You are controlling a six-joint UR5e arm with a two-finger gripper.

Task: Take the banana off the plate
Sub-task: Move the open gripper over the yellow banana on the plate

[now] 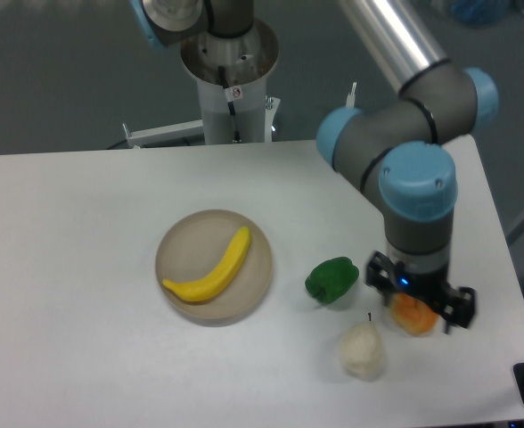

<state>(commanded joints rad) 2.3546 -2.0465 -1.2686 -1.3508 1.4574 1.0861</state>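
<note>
A bright-yellow curved banana (210, 267) lies diagonally across the round beige plate (184, 242), left of the table's middle. My gripper (420, 299) hangs at the right, far from the plate, right over the orange fruit. Its black mount and fingers show under the blue and grey wrist. The fingers are wide open. Nothing is visibly held.
A green pepper (331, 278) sits between the plate and the gripper. A whitish pear (362, 349) lies in front of it. The orange lumpy fruit (413, 315) is partly hidden under the gripper. The arm's base column (233, 89) stands at the table's far edge.
</note>
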